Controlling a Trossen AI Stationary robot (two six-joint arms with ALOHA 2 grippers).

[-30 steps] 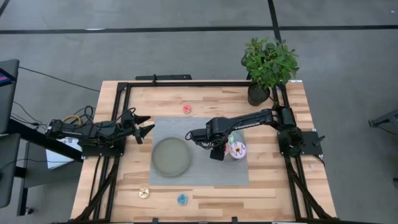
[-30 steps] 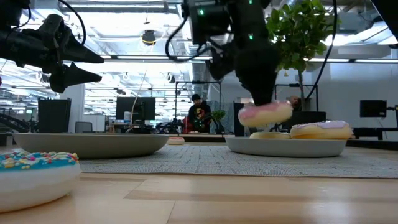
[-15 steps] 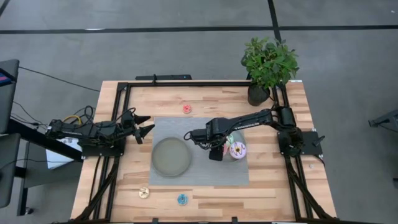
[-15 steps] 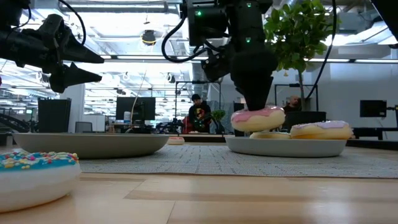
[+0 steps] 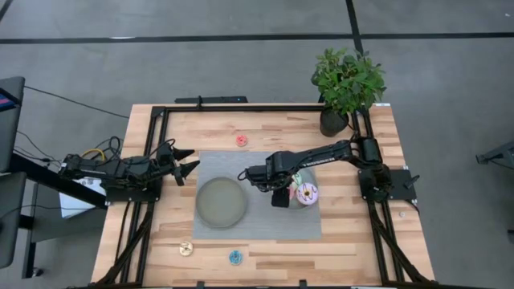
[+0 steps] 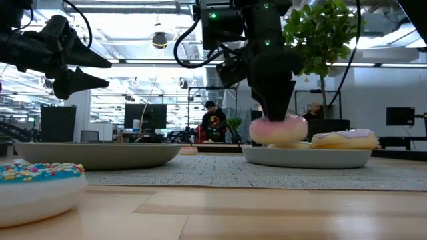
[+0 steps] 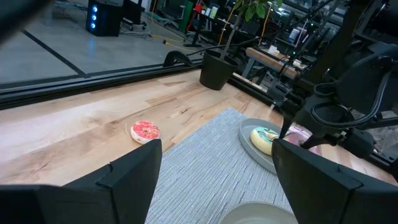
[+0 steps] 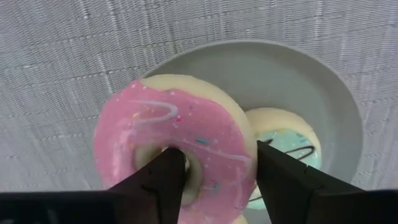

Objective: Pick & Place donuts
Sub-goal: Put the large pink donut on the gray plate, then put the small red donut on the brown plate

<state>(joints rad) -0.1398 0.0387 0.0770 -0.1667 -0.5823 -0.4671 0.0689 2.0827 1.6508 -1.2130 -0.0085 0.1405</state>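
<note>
The pink donut (image 8: pixel 177 134) lies on the right plate (image 8: pixel 292 81), leaning over the green-white donut (image 8: pixel 286 146). A white-purple donut (image 6: pixel 343 139) shares that plate. My right gripper (image 8: pixel 221 171) points down over the pink donut, one finger in its hole and one outside its rim, slightly apart. The left plate (image 5: pixel 222 202) holds nothing. A tiny red donut (image 5: pixel 241 140) lies on the far wood. Tiny cream (image 5: pixel 185 248) and blue (image 5: pixel 235 257) donuts lie near the front edge. My left gripper (image 5: pixel 186 162) waits open at the left. My right gripper stands from above with one finger (image 8: pixel 163 180) in the pink donut's hole and the other finger (image 8: pixel 283 180) outside the ring's wall (image 8: pixel 233 155). The donut lies on the plate and the green-white donut. I cannot tell whether the fingers touch it.
A grey woven mat (image 5: pixel 257 229) lies under both plates. A potted plant (image 5: pixel 347 84) stands at the far right corner. Black rails (image 5: pixel 241 107) frame the table. People sit in the room behind in the low view.
The pink donut has sunk from hanging tilted, clear of the right plate, to lying nearly level on the plate and the donut under it. My right gripper has stayed over it and rolled slightly.
</note>
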